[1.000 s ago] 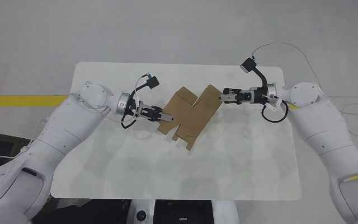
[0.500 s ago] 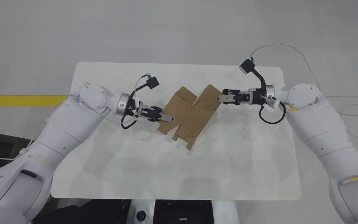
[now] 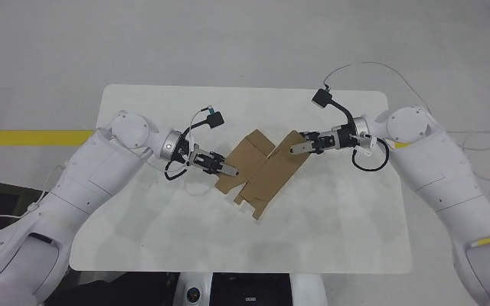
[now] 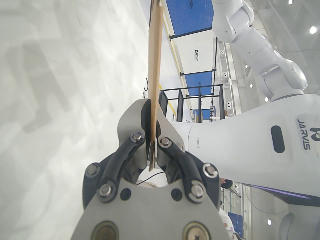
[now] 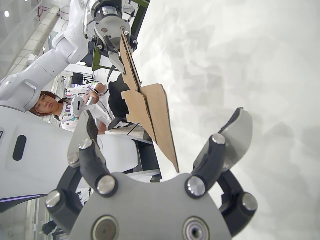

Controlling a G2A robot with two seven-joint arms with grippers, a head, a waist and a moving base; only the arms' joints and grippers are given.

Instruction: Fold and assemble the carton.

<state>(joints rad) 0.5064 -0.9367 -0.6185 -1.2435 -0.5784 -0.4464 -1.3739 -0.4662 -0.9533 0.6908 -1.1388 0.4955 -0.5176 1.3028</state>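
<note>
Lying flattened at the middle of the top view, the carton [image 3: 260,164] is seen slightly lower in the frame than a second ago, its left edge pinched tight by the left gripper [image 3: 230,171]. The right gripper [image 3: 295,150] is found shifted down and left, its fingers spread wide around the carton's right corner. The white table [image 3: 153,229] is seen underneath.
</note>
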